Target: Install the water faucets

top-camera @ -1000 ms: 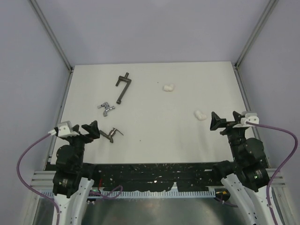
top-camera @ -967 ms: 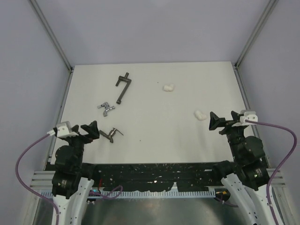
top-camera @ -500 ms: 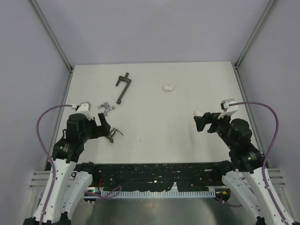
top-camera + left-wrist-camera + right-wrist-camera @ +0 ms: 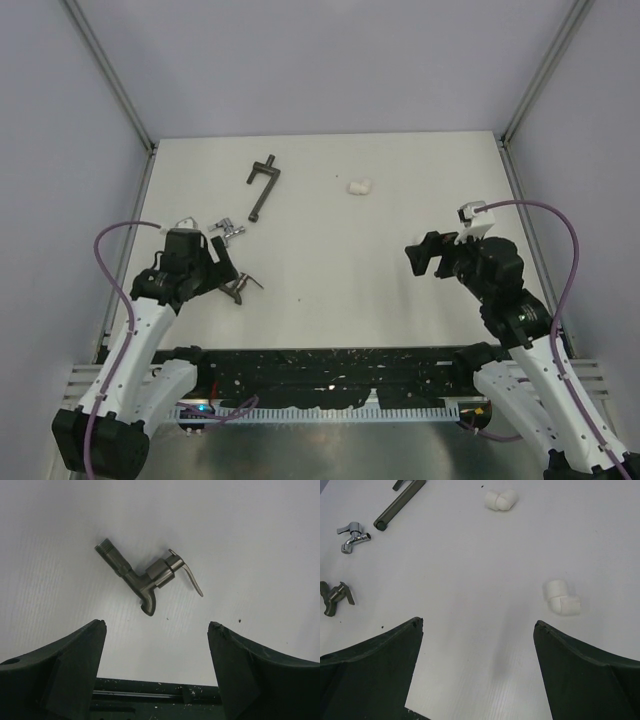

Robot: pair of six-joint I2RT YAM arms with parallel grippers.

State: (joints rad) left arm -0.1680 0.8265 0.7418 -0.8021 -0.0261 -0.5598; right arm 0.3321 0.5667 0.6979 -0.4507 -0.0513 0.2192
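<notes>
Zero installed. Dull grey-bronze metal faucet [image 4: 147,580] lies loose on white desk [image 4: 330,300] at 8 o'clock, just ahead of left claw [image 4: 157,626], wide and empty. Shiny silver faucet [image 4: 228,232] at 9 o'clock, untouched. Right claw [image 4: 477,622] wide, empty, near white plastic elbow fitting [image 4: 561,598]. Both pick-ups and fittings left.

two white-and-black arms [image 4: 130,345], looping purple cables [image 4: 99,245], white wrist camera blocks [image 4: 472,213], dark wedge-shaped tool fingers [image 4: 65,660]

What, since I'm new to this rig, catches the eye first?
The dull grey faucet lies on the white table just ahead of the open left end effector. The right end effector, also open, hangs near a white pipe elbow; a shiny faucet lies farther back on the left.
</notes>
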